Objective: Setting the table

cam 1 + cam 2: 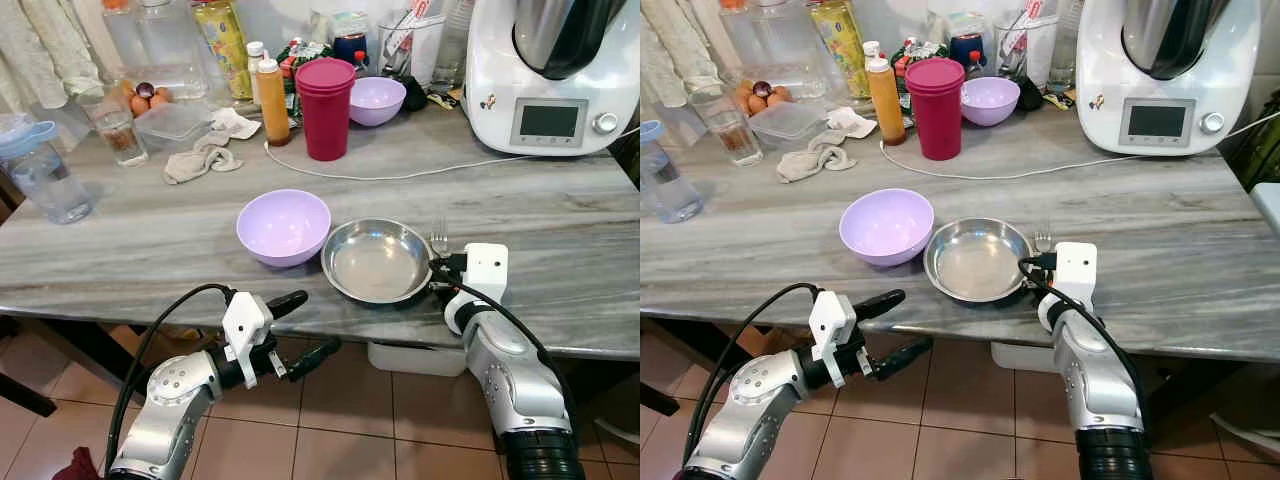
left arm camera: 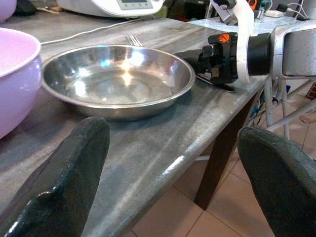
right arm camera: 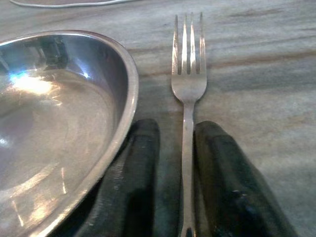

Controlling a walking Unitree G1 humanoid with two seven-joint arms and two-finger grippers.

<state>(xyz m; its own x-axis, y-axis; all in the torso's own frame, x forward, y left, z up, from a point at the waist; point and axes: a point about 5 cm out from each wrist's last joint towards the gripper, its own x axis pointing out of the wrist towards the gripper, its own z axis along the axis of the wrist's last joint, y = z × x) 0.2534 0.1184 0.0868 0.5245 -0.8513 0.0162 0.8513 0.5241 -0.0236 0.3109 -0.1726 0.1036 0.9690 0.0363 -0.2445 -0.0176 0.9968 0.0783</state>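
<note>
A shallow steel plate (image 1: 377, 262) sits near the front edge of the grey marble table (image 1: 150, 250), with a lilac bowl (image 1: 283, 225) touching its left side. A steel fork (image 3: 187, 74) lies flat on the table just right of the plate, tines pointing away from me. My right gripper (image 3: 178, 126) rests on the table with its fingers straddling the fork's handle; a gap shows beside the handle, so it is open. My left gripper (image 1: 315, 322) hangs open by the table's front edge, empty and pointing toward the plate (image 2: 118, 79).
At the back stand stacked magenta cups (image 1: 325, 108), a second lilac bowl (image 1: 377, 100), an orange bottle (image 1: 272, 100) and a white kitchen appliance (image 1: 550, 75) whose cable (image 1: 400, 175) crosses the table. A water jar (image 1: 45, 175), glass (image 1: 117, 128) and cloth (image 1: 205, 160) sit left.
</note>
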